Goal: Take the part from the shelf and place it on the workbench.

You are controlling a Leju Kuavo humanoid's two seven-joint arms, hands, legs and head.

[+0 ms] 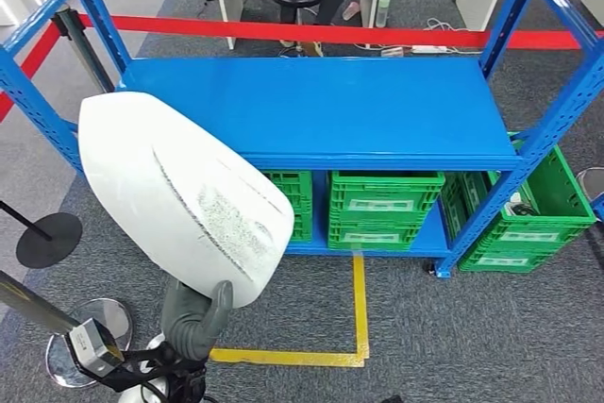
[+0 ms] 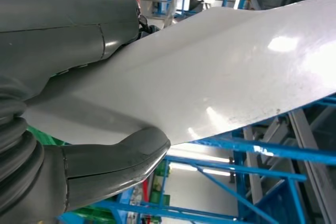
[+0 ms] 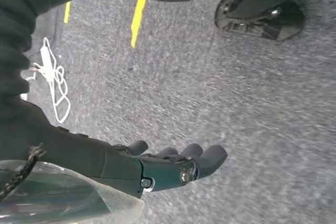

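1. Part (image 1: 178,195): one white panel, lying at lower left of the head view, long axis running upper left to lower right.
2. Left hand (image 1: 193,316) is gripping its lower edge; fingers mostly hidden.
3. Right hand (image 3: 158,163) is hanging empty, fingers extended.
4. Stacks of green crates (image 1: 384,207) are sitting under the blue shelf (image 1: 335,106); the leftmost is partly hidden.

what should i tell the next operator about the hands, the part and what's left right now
Left hand: grips the white part from below, thumb and fingers on opposite faces, carried in front of the blue shelf.
Right hand: holds nothing, fingers extended, hanging over the grey carpet.
Done: part is off the shelf.
Left: carry it to the workbench and set it down.
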